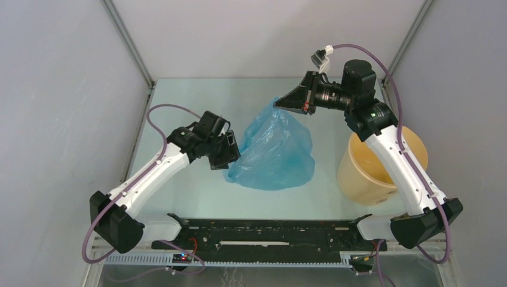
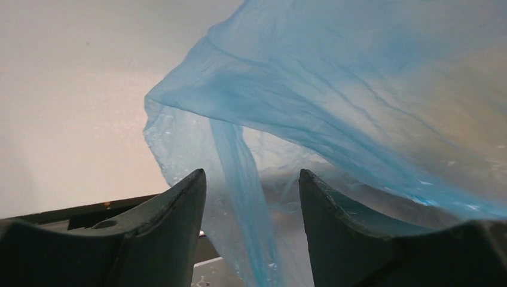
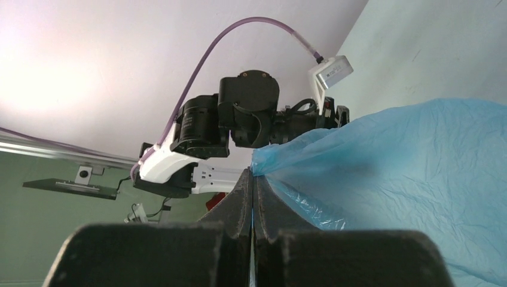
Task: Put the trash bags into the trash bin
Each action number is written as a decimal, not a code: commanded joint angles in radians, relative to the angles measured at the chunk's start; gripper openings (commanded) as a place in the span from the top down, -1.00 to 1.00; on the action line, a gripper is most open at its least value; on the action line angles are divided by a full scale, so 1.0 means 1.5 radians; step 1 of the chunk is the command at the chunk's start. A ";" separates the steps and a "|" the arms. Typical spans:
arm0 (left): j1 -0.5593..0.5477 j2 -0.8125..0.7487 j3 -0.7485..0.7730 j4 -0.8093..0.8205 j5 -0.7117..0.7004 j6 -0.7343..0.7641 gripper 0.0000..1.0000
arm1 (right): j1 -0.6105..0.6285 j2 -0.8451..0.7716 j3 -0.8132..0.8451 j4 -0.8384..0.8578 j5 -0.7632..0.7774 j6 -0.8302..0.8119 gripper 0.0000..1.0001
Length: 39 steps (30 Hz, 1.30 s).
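Observation:
The light-blue translucent trash bag (image 1: 276,149) hangs in mid-table, lifted by its top corner and spreading down to the surface. My right gripper (image 1: 278,104) is shut on that corner; in the right wrist view its fingers are pressed together on the film (image 3: 382,161). My left gripper (image 1: 230,150) is open at the bag's left edge; in the left wrist view a fold of the bag (image 2: 251,197) hangs between its spread fingers without being clamped. The tan trash bin (image 1: 359,170) stands upright at the right, partly hidden behind my right arm.
Grey enclosure walls stand on the left, back and right. A black rail (image 1: 269,230) runs along the table's near edge between the arm bases. The left arm (image 3: 239,119) shows in the right wrist view beyond the bag.

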 commanded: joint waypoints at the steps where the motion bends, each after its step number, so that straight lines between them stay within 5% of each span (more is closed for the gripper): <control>1: -0.026 -0.011 0.016 -0.039 -0.085 0.028 -0.28 | 0.004 -0.010 0.029 0.008 0.004 -0.006 1.00; 8: -0.028 0.002 -0.052 0.070 0.008 0.003 -0.24 | 0.005 -0.014 0.023 0.007 0.009 -0.010 1.00; 14: -0.026 0.030 -0.032 0.059 -0.004 0.028 0.24 | 0.005 -0.021 0.007 0.005 0.011 -0.012 1.00; 19: -0.001 -0.037 0.006 -0.011 -0.113 0.059 0.98 | 0.004 -0.029 0.001 -0.037 0.025 -0.046 1.00; 28: 0.020 -0.207 0.117 -0.067 -0.357 0.133 1.00 | -0.007 -0.052 0.038 -0.235 0.097 -0.177 1.00; 39: 0.020 -0.299 0.161 -0.036 -0.480 0.177 1.00 | -0.074 -0.119 0.057 -0.434 0.232 -0.249 -0.34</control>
